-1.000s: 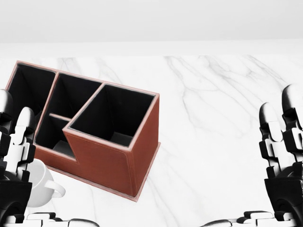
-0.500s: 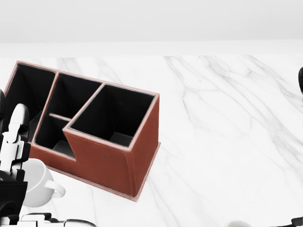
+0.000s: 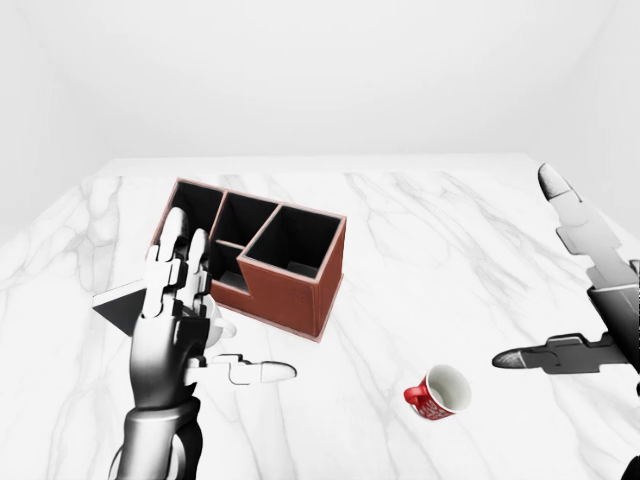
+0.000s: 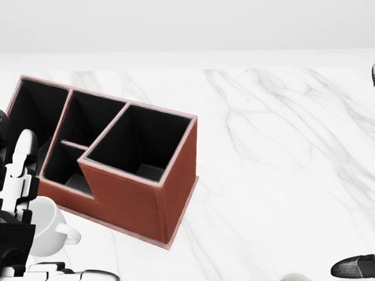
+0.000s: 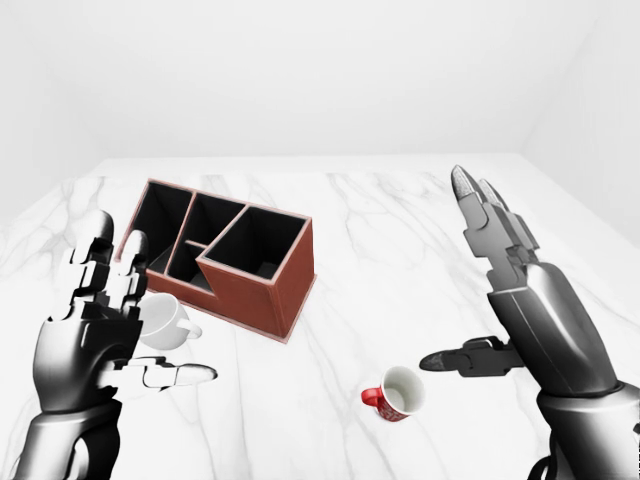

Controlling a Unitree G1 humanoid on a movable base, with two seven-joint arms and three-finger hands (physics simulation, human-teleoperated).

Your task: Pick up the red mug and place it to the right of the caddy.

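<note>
While your right hand (image 5: 470, 300) hung open and empty, no grasp had begun.
The red mug (image 5: 394, 393) lay below and to the left of it; you likely needed to lower onto it.

The red mug (image 5: 394, 393) lies tilted on the table, white inside, its opening facing up and right, well apart from the caddy (image 5: 222, 257). The brown caddy stands upright with black compartments.

Head view close and steep over the caddy (image 4: 126, 170); both eye views wider, sharing caddy and marble table (image 5: 350, 215).
</note>
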